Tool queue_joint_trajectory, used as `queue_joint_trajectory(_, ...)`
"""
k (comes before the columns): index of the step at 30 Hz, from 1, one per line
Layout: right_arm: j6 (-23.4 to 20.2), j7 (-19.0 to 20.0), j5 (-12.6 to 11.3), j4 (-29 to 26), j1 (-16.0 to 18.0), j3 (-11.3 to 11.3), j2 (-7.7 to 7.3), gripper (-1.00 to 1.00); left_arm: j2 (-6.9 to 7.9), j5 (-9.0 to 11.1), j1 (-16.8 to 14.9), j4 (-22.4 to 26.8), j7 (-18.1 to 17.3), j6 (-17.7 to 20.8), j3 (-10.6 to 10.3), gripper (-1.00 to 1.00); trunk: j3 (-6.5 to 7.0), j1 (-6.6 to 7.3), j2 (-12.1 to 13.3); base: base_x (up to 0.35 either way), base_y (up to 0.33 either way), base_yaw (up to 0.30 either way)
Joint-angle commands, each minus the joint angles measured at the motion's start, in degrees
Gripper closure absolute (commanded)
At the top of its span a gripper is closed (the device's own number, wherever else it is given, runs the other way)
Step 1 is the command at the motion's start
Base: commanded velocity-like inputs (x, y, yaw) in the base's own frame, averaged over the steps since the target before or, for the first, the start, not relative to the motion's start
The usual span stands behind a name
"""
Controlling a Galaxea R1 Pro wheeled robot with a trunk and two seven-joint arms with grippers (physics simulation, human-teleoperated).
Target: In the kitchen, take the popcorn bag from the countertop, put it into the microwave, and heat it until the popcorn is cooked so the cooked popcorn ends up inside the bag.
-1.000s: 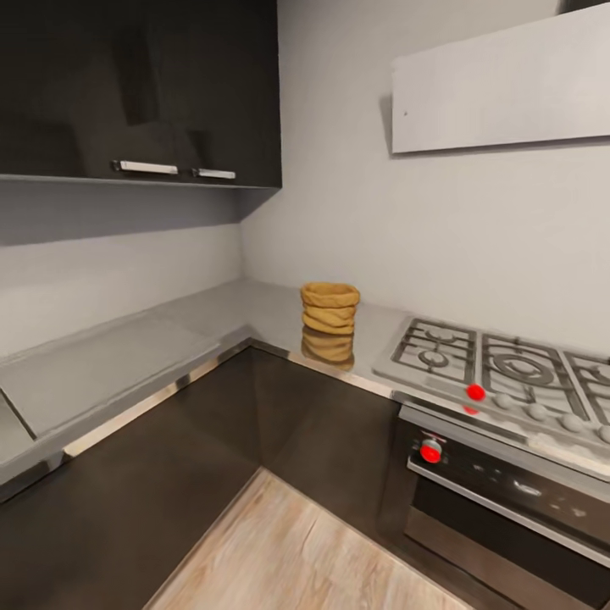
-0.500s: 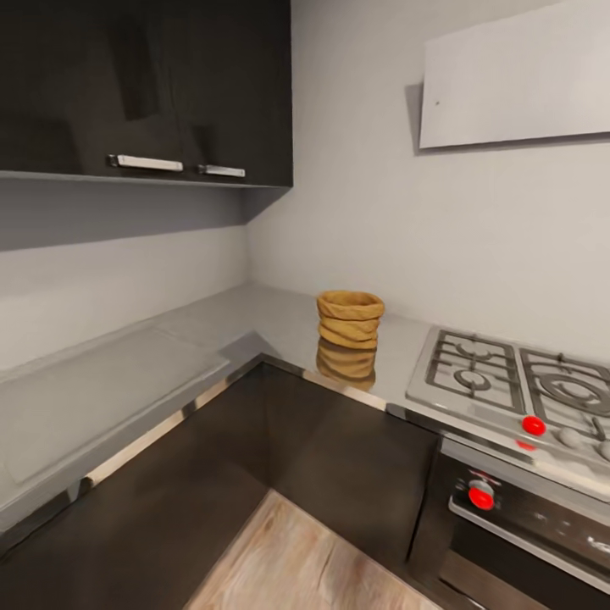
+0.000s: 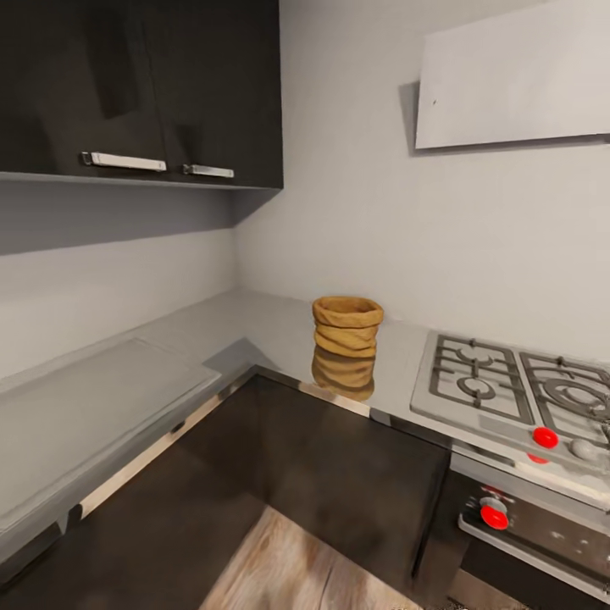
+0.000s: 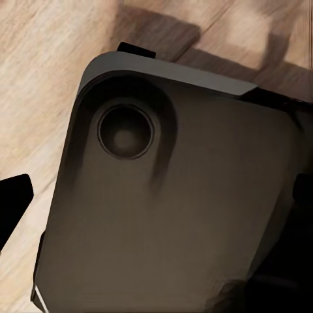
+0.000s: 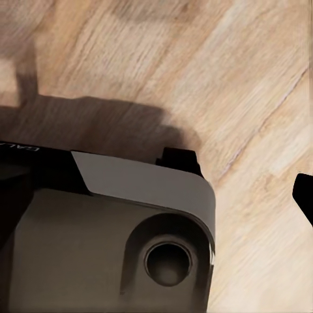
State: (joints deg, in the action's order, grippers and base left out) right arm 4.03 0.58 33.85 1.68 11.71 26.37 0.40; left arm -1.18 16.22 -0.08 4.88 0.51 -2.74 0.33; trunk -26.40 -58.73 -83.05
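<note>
- Step: approach, I'd say; robot not at the counter (image 3: 102,398) yet, grasp not begun.
- Bag (image 3: 346,325) upright on counter, just beside the hob (image 3: 508,390), on the hob's corner-ward side, near the counter's front edge; glossy top mirrors it below.
- Bag rim open, inside too dark to tell if kernels are in it.
- Hob on counter over the oven (image 3: 542,525); one red knob and grey ones along its front, apart from bag.
- Wall cabinets (image 3: 144,85) above, off to the far side of bag from hob.
- Wrist views: robot base (image 4: 169,208) over plank floor (image 5: 215,72); both arms seem hung low.
- Left end effector: dark tip (image 4: 13,205) at frame edge, can't tell if spread or pressed together.
- Right end effector: dark tip (image 5: 305,195) at edge, can't tell either.
- Next, as I judge: roll nearer the bag, raise one arm, spread the end effector, take bag by its rolled rim or sides.
- Then the microwave must be found; watch hob edge when reaching.
</note>
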Motion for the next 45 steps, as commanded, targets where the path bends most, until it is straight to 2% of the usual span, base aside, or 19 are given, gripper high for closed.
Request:
queue_joint_trajectory(1, 0.28, 0.04, 0.22, 0.17, 0.07, 0.44, -0.03, -1.0, -0.03, 0.27, -0.01, 0.05, 0.07, -0.15, 0.01, -1.0, -0.01, 0.0, -0.03, 0.0, 0.0, -0.217)
queue_joint_trajectory(12, 0.28, 0.04, 0.16, 0.17, 0.07, 0.49, -0.09, -1.0, -0.1, 0.69, -0.01, 0.32, 0.14, -0.16, 0.11, -1.0, 0.34, 0.0, -0.03, 0.0, 0.0, -0.218)
queue_joint_trajectory(19, 0.28, 0.04, 0.16, 0.17, 0.07, 0.54, -0.13, -1.0, 0.1, 2.69, -0.01, 0.36, 0.1, -0.16, 0.09, -1.0, 1.77, 1.54, 2.78, 0.0, 0.0, -0.218)
queue_joint_trajectory(29, 0.28, 0.04, 0.16, 0.16, 0.07, 0.54, -0.13, -1.0, 0.21, 2.93, -0.01, 0.38, 0.08, -0.16, 0.02, -1.0, 1.84, 1.54, 2.78, 0.0, 0.0, -0.208)
queue_joint_trajectory(45, 0.53, 0.04, 0.42, 0.08, 0.07, 0.3, -0.13, -1.0, 0.2, 2.93, -0.01, 0.23, 0.04, -0.16, 0.02, -1.0, 4.71, 5.05, 9.19, 0.0, 0.0, -0.018)
